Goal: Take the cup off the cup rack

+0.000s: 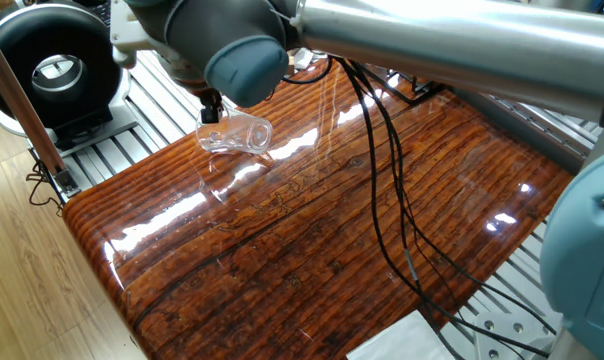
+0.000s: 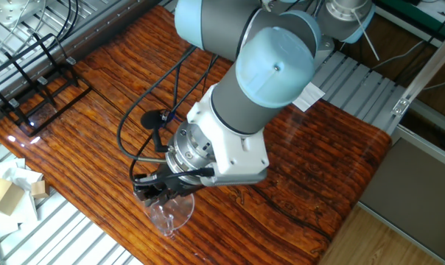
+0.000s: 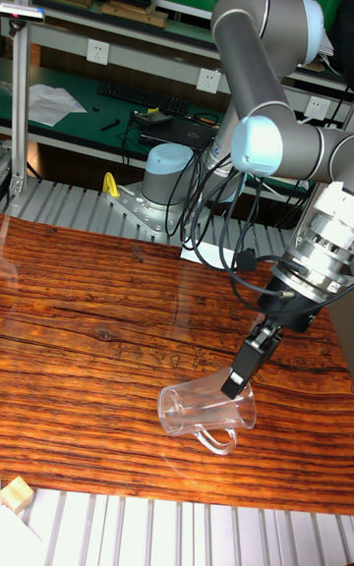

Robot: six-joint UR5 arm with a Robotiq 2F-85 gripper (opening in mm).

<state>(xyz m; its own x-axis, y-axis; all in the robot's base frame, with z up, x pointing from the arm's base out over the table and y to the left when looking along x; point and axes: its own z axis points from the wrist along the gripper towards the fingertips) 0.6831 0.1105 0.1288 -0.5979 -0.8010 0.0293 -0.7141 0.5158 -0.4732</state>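
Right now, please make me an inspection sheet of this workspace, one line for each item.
Surface: glossy wooden table, strong light reflections.
Cup: clear cup held sideways in the air above the table, handle downward; off the rack.
Cup rack: black cup rack at the far table corner, nothing on it.
Clutter: crumpled paper and a small block beside the table.
Tool: tool at the cup's rim; cup gripped.
Cables: black cables hanging from the arm over the table.
Surroundings: aluminium frame, black round device, shelves behind.
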